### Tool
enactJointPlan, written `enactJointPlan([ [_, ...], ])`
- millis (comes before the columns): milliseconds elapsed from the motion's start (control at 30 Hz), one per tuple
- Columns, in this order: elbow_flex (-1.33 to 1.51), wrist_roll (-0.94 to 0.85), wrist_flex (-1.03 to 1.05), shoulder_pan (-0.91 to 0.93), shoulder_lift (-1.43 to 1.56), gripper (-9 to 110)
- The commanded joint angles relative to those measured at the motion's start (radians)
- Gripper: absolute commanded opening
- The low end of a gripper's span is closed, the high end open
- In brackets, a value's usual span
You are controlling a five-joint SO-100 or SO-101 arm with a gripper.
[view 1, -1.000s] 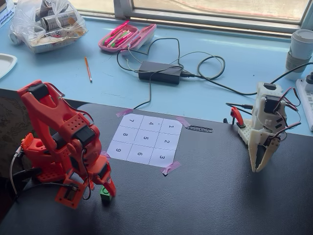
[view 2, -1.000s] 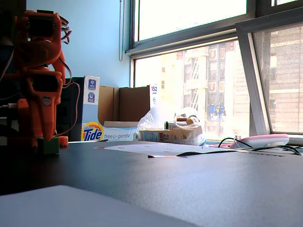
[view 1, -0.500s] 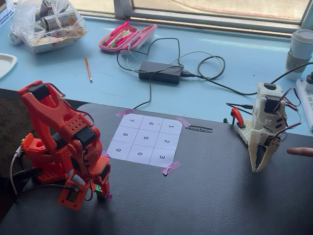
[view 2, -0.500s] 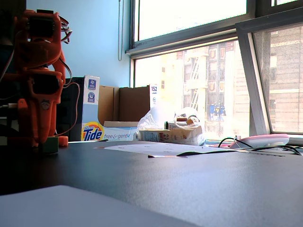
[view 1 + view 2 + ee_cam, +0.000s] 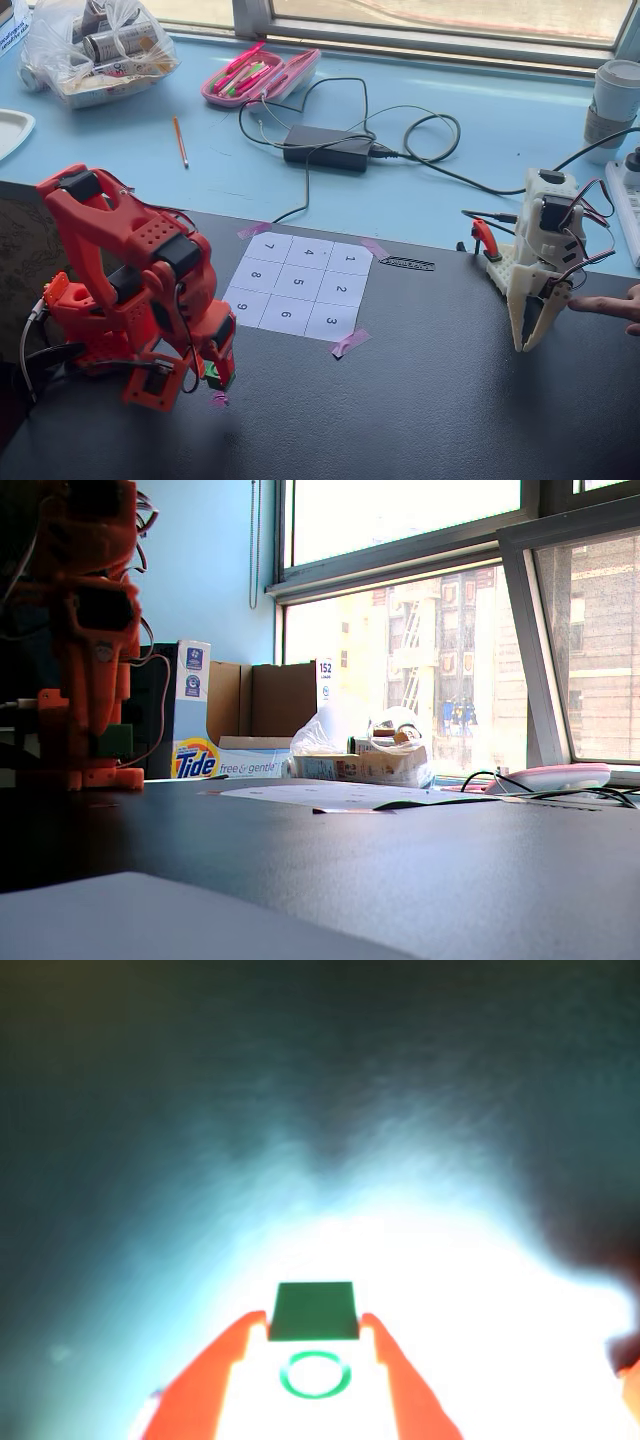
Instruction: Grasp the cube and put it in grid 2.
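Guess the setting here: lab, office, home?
Likely a hobby bench by a window: orange robot arm beside a white numbered paper grid, pink pencil case, black power brick, Tide box.

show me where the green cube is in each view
A fixed view: the cube sits lower left, gripped by the orange tool, lifted off the black table.
Another fixed view: far left, the cube held above the table.
Wrist view: bottom centre, the cube between the orange fingers.
Shared landmark: the orange tool.

Hobbyist's windowside desk: pencil case (image 5: 260, 75), power adapter (image 5: 327, 147), detergent box (image 5: 193, 711).
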Motion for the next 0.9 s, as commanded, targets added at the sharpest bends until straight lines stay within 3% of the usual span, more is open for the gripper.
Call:
enactJointPlan([
  [0,-0.192,0.031,0.074,-0.067,-0.015,0],
  [400,-0.699,0.117,0.265,-0.396,-0.287,0],
  [867,-1.012,0.186,0.316,-0.707,-0.581,0],
])
